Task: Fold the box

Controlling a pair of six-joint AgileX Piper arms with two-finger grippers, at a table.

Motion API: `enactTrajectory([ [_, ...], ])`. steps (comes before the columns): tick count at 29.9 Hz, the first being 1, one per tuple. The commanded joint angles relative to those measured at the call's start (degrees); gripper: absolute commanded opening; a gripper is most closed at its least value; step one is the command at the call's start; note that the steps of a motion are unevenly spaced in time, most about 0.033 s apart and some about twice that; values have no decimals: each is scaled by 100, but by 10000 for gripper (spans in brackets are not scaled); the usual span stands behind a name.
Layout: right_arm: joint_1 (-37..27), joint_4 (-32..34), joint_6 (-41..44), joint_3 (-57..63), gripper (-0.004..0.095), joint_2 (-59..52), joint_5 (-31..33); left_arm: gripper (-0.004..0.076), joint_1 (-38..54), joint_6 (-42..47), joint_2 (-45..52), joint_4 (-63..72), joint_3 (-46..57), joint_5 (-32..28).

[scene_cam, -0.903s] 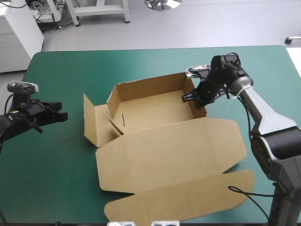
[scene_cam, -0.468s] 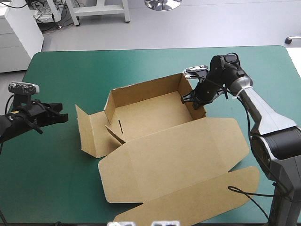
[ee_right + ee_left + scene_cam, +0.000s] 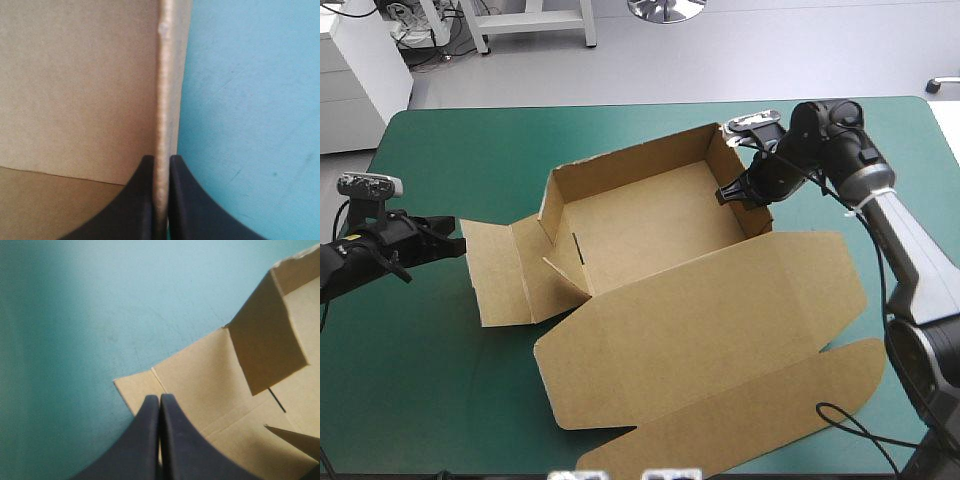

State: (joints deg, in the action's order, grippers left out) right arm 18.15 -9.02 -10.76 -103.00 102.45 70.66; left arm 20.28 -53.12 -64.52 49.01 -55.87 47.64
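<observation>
Teal-green cover [image 3: 620,130] spans the table. The brown box [image 3: 650,225] is mid-table as an open tray, its right end lifted by the R gripper, w/ walls up at the back & both sides. Its lid [image 3: 710,320] lies flat toward the near edge, w/ the tuck flap [image 3: 740,425] past it.

The R gripper [image 3: 732,193] is at the tray's right wall [image 3: 718,160] and pinches it. In the R wrist view the board's top edge runs straight ahead from btwn the two black fingers [image 3: 137,205], which are all but closed on the sheet. The tray's inside is on one side of the gripper and bare cover on the other.

The L gripper [image 3: 458,245] is over the cover, well apart from the R one. Its fingers are pressed together in one point w/ nothing btwn them. The box's left side flap [image 3: 500,270] lies flat, and in the image its outer corner shows right at the tips. The L wrist view shows it ahead of & under them; whether they touch can't be told. The tray's raised left wall [image 3: 265,355] stands farther ahead of that gripper.
</observation>
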Motion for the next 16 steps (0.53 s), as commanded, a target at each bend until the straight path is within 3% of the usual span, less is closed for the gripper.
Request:
enactTrajectory([
  [1,-39,29,-32,-178,-19,-837,130,-10,-22,19,94,841,-171,-158],
  [16,-480,-17,-82,-178,-19,-1836,130,-10,179,29,6,942,-259,-245],
])
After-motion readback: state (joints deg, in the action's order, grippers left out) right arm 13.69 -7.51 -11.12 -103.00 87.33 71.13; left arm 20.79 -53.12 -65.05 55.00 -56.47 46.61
